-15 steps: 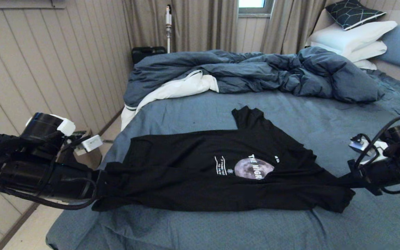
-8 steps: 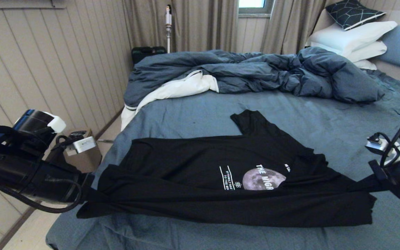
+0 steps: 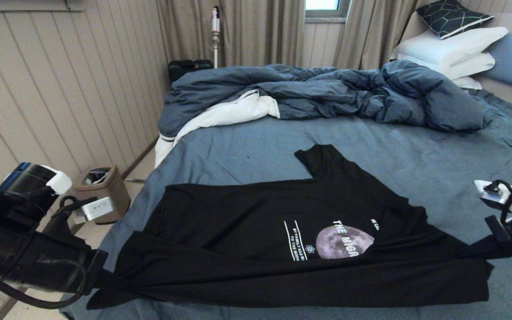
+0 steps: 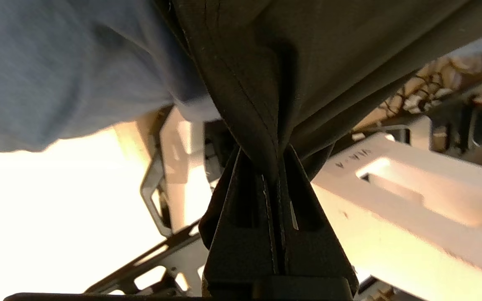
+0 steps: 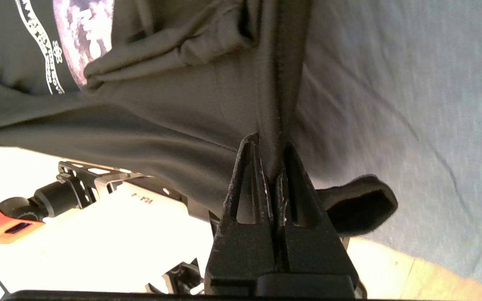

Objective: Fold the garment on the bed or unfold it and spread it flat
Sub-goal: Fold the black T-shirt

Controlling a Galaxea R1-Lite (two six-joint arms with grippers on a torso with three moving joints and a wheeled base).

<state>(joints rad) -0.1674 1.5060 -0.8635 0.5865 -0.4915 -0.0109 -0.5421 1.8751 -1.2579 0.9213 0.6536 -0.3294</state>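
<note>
The garment (image 3: 247,222), a black T-shirt with a grey moon print and white lettering, lies across the near part of the bed (image 3: 256,142), one sleeve pointing towards the duvet. Its near edge is pulled taut between my two grippers. At the bed's near left corner my left gripper (image 3: 98,275) is shut on the garment's left end; the left wrist view shows the gripper (image 4: 272,156) pinching bunched black cloth (image 4: 266,62). At the right, my right gripper (image 3: 478,253) is shut on the other end. In the right wrist view that gripper (image 5: 271,146) clamps a fold of the garment (image 5: 174,104).
A crumpled dark blue duvet (image 3: 327,89) with white lining covers the far half of the bed. White pillows (image 3: 451,49) are stacked at the far right. A small brown bin (image 3: 102,193) stands on the floor by the panelled wall to the left of the bed.
Both grippers have drawn the garment's near edge towards the bed's near side. The whole shirt has slid nearer and is stretched wider. Both stay shut on it.
</note>
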